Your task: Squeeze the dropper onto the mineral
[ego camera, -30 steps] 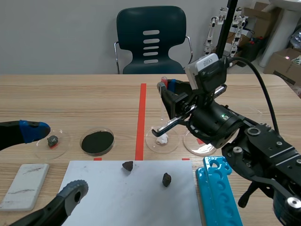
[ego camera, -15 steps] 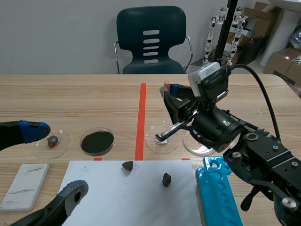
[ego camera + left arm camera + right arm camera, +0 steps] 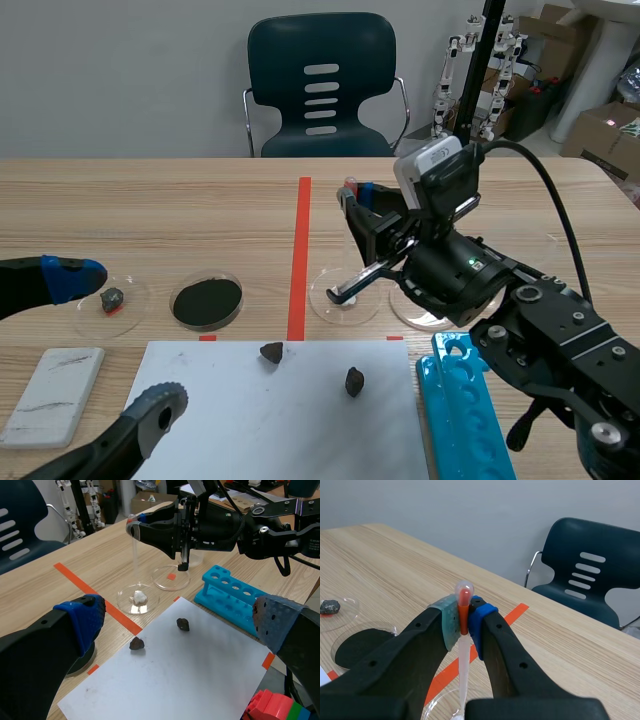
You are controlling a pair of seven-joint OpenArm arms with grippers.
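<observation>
My right gripper (image 3: 356,192) is shut on a clear dropper (image 3: 349,238) on its red bulb (image 3: 463,598), holding it upright. The tube (image 3: 134,560) hangs over a clear petri dish (image 3: 150,601) with a small white mineral (image 3: 139,598) in it. In the scene view this dish (image 3: 325,303) lies right of the red tape line, and a metal bar of the arm covers the mineral. My left gripper (image 3: 110,345) is open at the table's near left, far from the dish, with nothing between its fingers (image 3: 82,617).
Two dark stones (image 3: 271,351) (image 3: 354,380) lie on a white sheet (image 3: 240,420). A dish of black powder (image 3: 207,300) and a dish with a grey stone (image 3: 112,298) sit at the left. A white tile (image 3: 52,395), a blue tube rack (image 3: 465,410) and a second clear dish (image 3: 425,310) are nearby.
My right gripper has stayed nearly still with the dropper over the dish. The arm's metal bar now covers the white mineral in the scene view. The left arm is still.
</observation>
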